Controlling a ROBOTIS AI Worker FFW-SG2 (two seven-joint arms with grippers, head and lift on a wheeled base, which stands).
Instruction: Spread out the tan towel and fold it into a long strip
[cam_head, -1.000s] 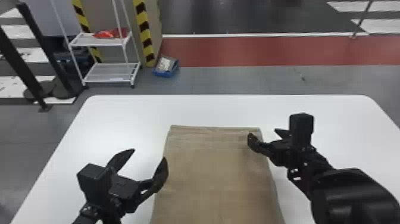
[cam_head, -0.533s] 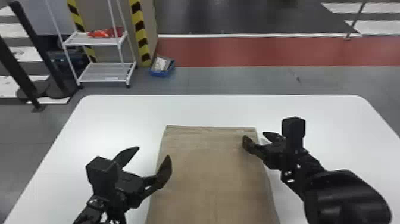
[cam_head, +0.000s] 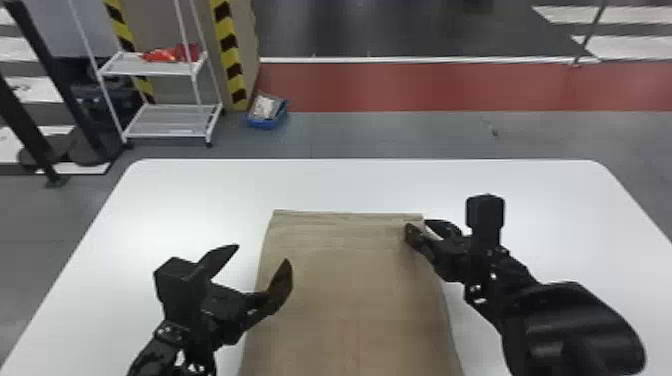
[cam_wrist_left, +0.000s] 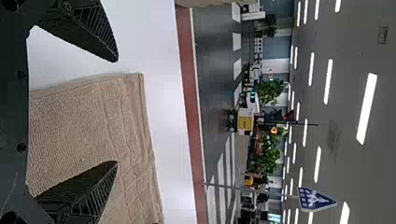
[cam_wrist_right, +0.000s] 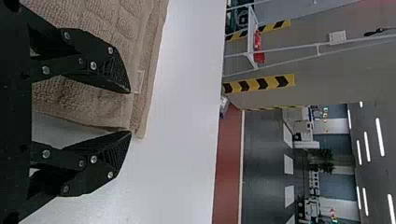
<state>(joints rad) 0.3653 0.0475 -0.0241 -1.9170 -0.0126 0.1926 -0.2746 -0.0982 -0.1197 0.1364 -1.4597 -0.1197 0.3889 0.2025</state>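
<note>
Towel (cam_head: 350, 295) lies flat, left claw (cam_head: 262, 253) spread wide, right claw (cam_head: 417, 224) narrower at a far corner.

Three views of one table (cam_head: 350, 185)

The head view looks forward and down from above the near side, widest and set farthest back. The left wrist view, turned sideways, looks low and forward, angled right, close to the far left corner of the tan towel (cam_head: 350, 300). The right wrist view, also sideways, faces forward and left, closer still, at its far right corner. All three share table, towel and red floor strip (cam_head: 425, 87); the head and right wrist views share the yellow-and-black striping (cam_head: 227, 45).
</note>
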